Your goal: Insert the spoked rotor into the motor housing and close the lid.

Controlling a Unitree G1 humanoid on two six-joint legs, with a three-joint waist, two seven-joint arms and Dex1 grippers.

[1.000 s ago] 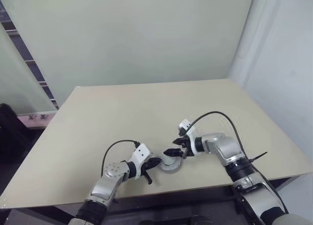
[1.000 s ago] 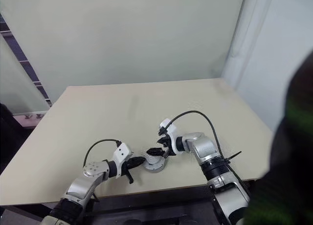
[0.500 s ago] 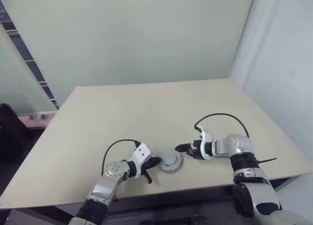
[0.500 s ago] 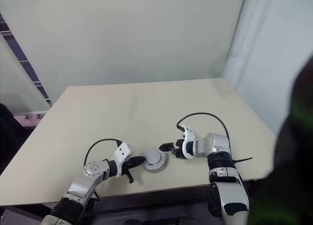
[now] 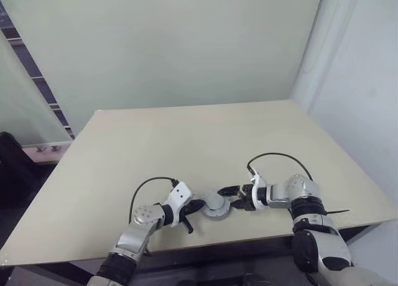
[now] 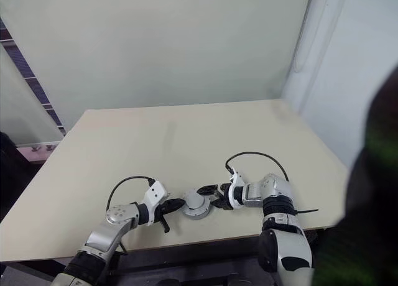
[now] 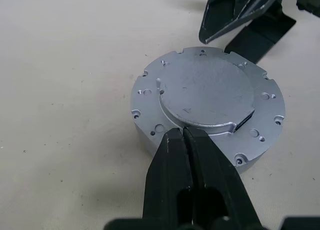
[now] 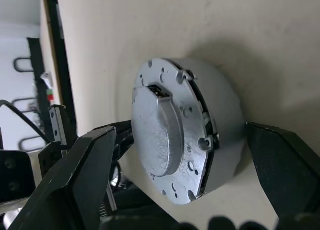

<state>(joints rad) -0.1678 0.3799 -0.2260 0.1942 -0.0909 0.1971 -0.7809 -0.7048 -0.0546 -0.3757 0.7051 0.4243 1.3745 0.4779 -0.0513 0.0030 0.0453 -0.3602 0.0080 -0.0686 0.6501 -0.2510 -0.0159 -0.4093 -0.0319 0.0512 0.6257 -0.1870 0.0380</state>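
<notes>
The motor housing (image 5: 216,206) is a round grey metal body on the table near its front edge. The lid (image 7: 207,92), a grey disc with small holes and a raised round middle, covers its top. The spoked rotor is hidden. My left gripper (image 5: 199,206) is shut and empty, its tips (image 7: 180,134) against the housing's left rim. My right gripper (image 5: 229,199) lies low at the housing's right side, open. Its fingers (image 8: 92,175) reach toward either side of the housing wall (image 8: 222,115) and grip nothing.
The beige table (image 5: 186,137) stretches bare to the wall behind. Its front edge runs just below both arms. A black cable (image 5: 277,156) loops over my right wrist and another (image 5: 149,183) over my left.
My right gripper left its place over the housing, drew off to the right and rolled over. It has now come back low, open beside the housing. The left gripper and housing stayed put.
</notes>
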